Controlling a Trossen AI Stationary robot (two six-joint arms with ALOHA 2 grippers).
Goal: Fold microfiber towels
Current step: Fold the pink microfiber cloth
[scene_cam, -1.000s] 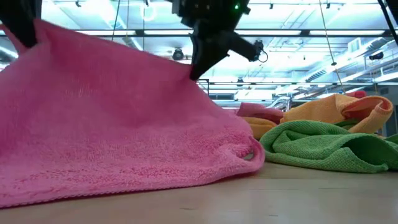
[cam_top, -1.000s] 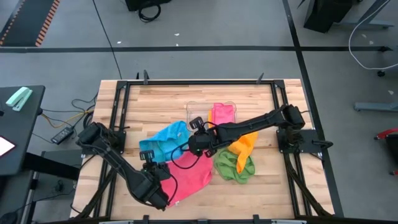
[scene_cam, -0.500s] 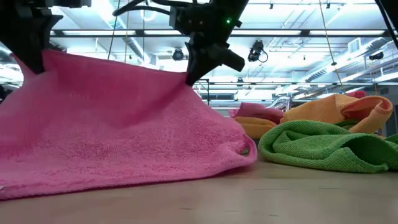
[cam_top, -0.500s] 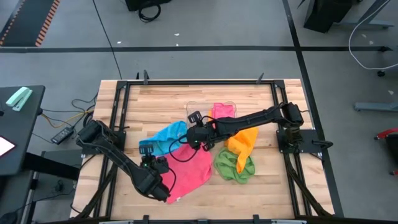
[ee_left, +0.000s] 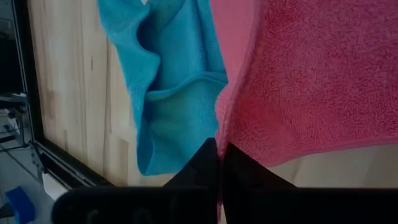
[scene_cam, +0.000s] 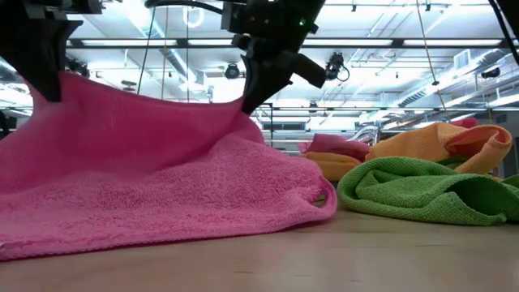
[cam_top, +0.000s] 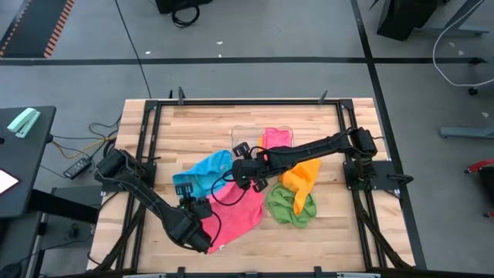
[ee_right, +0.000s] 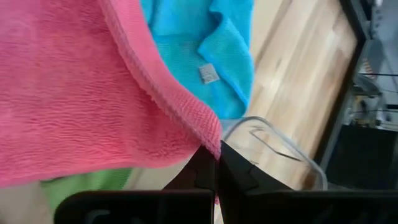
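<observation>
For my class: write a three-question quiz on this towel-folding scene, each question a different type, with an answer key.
1. True or false: both grippers are shut on corners of the pink towel.
2. Multiple choice: which towel lies directly beside the left gripper, toward the table's far side? A) green B) blue C) orange
3. Short answer: in the low view, is the pink towel's gripped edge lying flat or lifted off the table?

Key
1. True: the left gripper and the right gripper each pinch a corner.
2. B, the blue towel; the green towel and the orange towel lie on the right.
3. Lifted, hanging between the grippers.
</observation>
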